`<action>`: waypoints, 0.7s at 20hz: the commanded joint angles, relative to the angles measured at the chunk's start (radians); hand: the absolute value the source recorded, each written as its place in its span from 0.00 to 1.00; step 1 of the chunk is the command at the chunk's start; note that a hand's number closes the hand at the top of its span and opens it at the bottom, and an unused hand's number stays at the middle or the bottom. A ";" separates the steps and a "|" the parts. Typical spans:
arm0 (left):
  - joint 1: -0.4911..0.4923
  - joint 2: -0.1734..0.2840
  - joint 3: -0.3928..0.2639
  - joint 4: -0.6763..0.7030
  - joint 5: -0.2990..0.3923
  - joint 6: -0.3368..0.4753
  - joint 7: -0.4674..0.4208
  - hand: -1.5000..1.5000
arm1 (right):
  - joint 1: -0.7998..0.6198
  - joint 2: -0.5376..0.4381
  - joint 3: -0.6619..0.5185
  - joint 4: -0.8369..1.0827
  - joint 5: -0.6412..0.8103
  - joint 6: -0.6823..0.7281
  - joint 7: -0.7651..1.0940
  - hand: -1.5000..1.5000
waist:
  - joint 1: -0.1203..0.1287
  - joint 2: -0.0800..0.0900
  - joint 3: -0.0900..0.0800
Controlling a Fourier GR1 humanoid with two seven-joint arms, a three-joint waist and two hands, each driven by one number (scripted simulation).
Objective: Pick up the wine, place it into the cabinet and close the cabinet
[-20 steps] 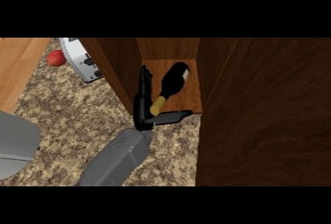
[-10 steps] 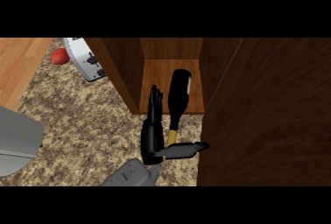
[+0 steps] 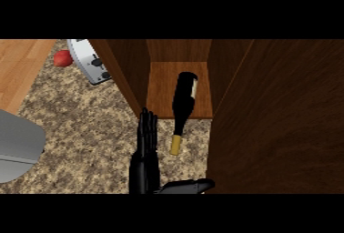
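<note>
The wine bottle is dark with a yellowish neck end. It lies on its side with its body on the cabinet floor and its neck sticking out over the speckled counter. My left hand sits just left of the neck, apart from it. It is open, with straight fingers pointing toward the cabinet and the thumb spread out to the right near the view's lower edge. The right hand does not show.
Dark wooden cabinet panels stand on both sides of the opening, a broad one at the right. A silver toaster and a red fruit sit at the back left. A large grey rounded thing fills the left edge.
The hand has let go of the bottle and drawn back toward the view's lower edge. The bottle went from tilted to lying flat, its neck out over the counter.
</note>
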 commanded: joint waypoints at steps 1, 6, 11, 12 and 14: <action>0.110 0.009 -0.018 -0.081 -0.044 0.023 -0.038 0.00 | 0.000 -0.051 -0.082 -0.118 -0.129 0.018 0.073 0.00 | -0.003 0.002 0.000; 0.166 0.116 -0.056 -0.239 -0.080 -0.013 0.010 0.00 | 0.041 -0.035 -0.038 -0.122 -0.168 0.047 0.090 0.00 | -0.005 0.001 0.000; 0.266 0.225 -0.099 -0.342 -0.090 -0.070 -0.002 0.00 | 0.039 -0.041 -0.021 -0.097 -0.197 0.092 0.113 1.00 | -0.003 0.000 0.000; 0.213 0.213 -0.063 -0.349 -0.081 -0.050 0.045 0.00 | 0.116 -0.013 0.064 -0.169 -0.141 0.104 0.108 1.00 | -0.012 -0.001 0.000; 0.267 0.275 -0.091 -0.407 -0.106 -0.063 0.036 0.00 | 0.094 -0.053 -0.003 -0.089 -0.184 0.162 0.063 1.00 | -0.004 0.001 0.000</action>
